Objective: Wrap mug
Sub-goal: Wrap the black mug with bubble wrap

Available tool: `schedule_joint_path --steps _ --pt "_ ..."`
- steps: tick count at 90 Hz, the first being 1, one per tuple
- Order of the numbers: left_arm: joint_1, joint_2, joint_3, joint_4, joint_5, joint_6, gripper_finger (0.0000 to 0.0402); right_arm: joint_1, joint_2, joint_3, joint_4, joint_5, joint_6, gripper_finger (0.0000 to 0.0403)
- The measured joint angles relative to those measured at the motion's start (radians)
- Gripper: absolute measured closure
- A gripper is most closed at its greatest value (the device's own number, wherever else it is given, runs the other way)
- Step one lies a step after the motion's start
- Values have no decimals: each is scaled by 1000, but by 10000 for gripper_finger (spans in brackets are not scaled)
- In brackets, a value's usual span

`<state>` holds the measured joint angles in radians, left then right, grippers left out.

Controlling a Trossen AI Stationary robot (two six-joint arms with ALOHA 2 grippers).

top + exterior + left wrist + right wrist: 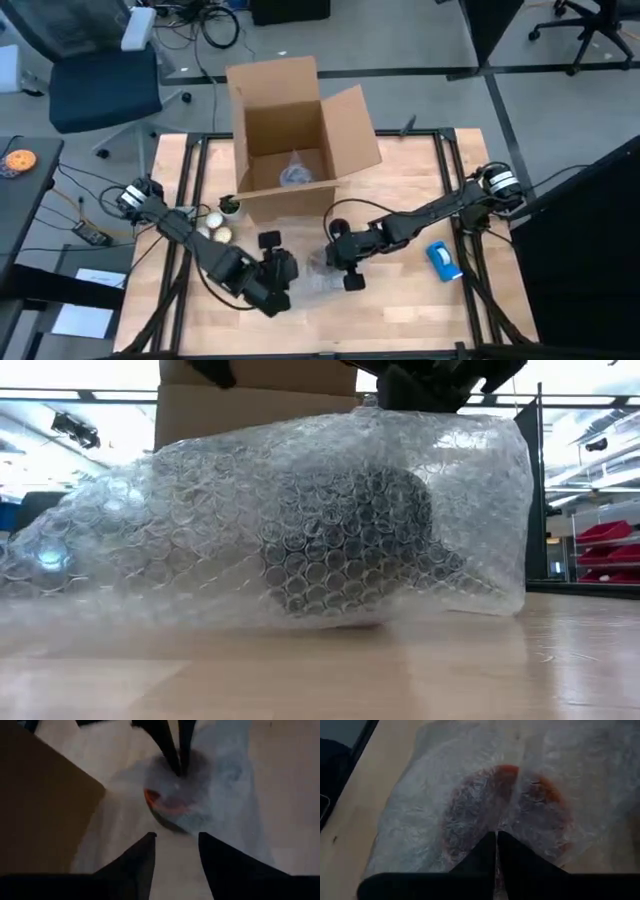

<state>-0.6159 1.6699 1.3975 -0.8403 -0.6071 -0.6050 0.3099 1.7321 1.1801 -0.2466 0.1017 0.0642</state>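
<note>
The mug (470, 815) lies on the table under a sheet of clear bubble wrap (300, 510). Its orange-red shows through the wrap (165, 802), and in the low view it is a dark shape (345, 540). My right gripper (496, 840) comes from the table's right side and is shut on the wrap above the mug; in the high view it shows near the table's middle (345, 268). My left gripper (175, 842) stands open just left of the bundle (278, 285), its fingers apart over the wrap's edge and nothing between them. My right gripper pinches a raised crease of the bubble wrap (506, 822) between its two fingertips, right above the mug. The fingers slant down from the table's right side. The wrap stays draped over the mug, its edges on the table. One layer or several, I cannot tell.
An open cardboard box (295, 140) with something pale inside stands at the table's far middle. Two whitish balls (214, 228) and a small green thing (229, 205) lie at the left. A blue-and-white object (443, 258) lies at the right. Bare wood lies along the near edge.
</note>
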Motion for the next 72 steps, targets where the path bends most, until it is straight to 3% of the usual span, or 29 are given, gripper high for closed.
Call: schedule_joint_path --steps 14,40,53,72 --pt "26 3 -159 214 68 -21 270 -16 0 28 -23 -3 -77 403" --pt "126 3 -379 618 213 90 270 -39 0 51 -57 -96 -121 403" --pt "159 3 -416 773 314 159 270 -34 1 51 -61 -160 -116 403" --pt "178 3 -417 832 323 209 270 -14 13 52 -104 -232 -115 403"
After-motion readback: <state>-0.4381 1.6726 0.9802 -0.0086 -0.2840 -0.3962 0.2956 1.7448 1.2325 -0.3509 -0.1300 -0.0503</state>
